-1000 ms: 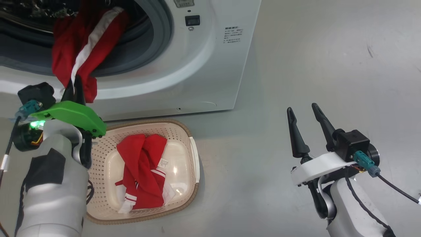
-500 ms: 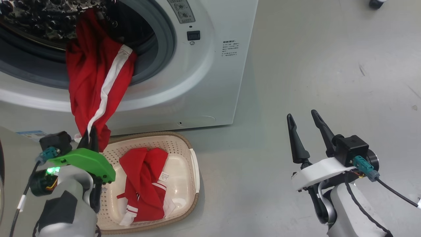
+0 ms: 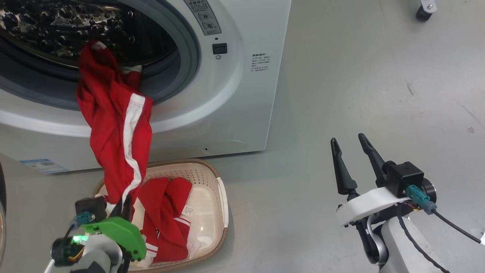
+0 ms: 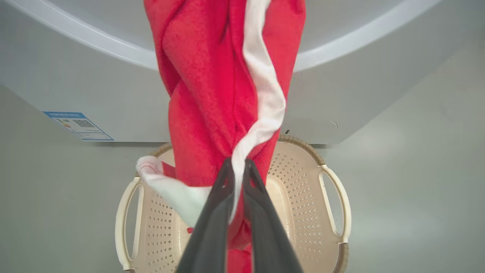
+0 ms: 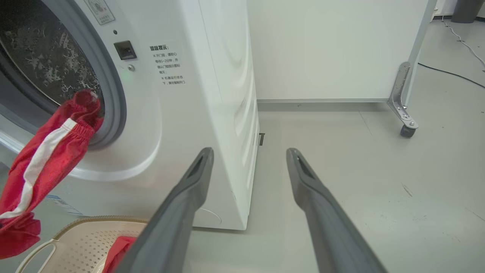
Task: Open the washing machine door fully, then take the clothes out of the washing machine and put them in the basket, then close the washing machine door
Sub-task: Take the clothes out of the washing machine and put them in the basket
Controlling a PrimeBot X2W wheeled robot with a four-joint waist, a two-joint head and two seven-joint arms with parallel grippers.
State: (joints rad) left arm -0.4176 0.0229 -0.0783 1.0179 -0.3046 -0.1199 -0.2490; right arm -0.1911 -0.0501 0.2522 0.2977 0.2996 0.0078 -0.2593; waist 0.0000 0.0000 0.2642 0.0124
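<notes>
The white washing machine [image 3: 227, 94] stands with its round opening uncovered. A dark curved sliver [image 3: 1, 212] at the far left may be the washing machine door's rim. One of the red clothes [image 3: 117, 125], with a white stripe, stretches from the drum's lip down to my left gripper [image 3: 127, 199]. That gripper is shut on the garment's lower end, above the cream basket [image 3: 223, 197]. The left wrist view shows the fingers [image 4: 221, 197] pinching the fabric [image 4: 212, 94] over the basket [image 4: 333, 197]. Another red garment [image 3: 166, 212] lies in the basket. My right gripper [image 3: 347, 138] is open and holds nothing.
Bare grey floor [image 3: 379, 76] spreads to the right of the machine. A white panel on a caster wheel [image 5: 405, 131] stands behind, with a cable on the floor beyond it. A blue label [image 3: 41, 165] marks the machine's lower front.
My left gripper has drawn back and down from the machine's front to above the basket, pulling the red garment further out of the drum. The head camera has shifted. The right arm has stayed still.
</notes>
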